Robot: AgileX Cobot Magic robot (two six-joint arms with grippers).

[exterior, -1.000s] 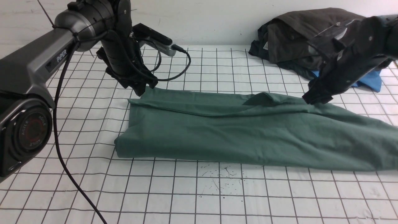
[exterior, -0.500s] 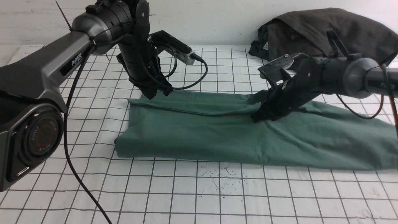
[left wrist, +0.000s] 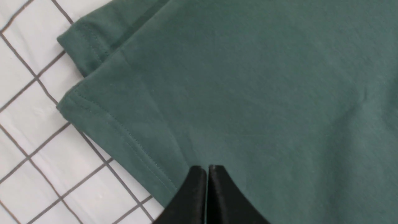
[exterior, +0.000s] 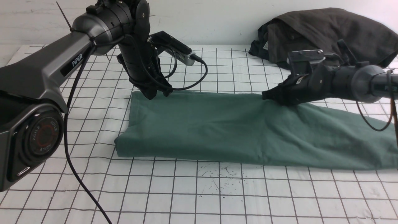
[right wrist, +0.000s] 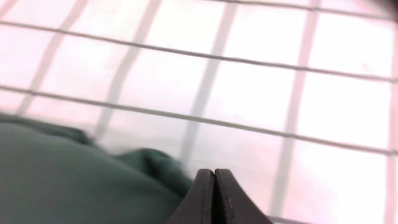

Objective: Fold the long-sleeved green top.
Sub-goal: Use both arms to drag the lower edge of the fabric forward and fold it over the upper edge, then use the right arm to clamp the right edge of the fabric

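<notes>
The green long-sleeved top lies folded in a long band across the gridded table. The left gripper is above its far left part and the right gripper at its far edge. Both have their fingers clenched together, gripping nothing I can see.

Left arm stretched forward, wrist bent down; left gripper pointing downward, jaws pressed together; right arm angled inward, low; right gripper closed tight.
</notes>
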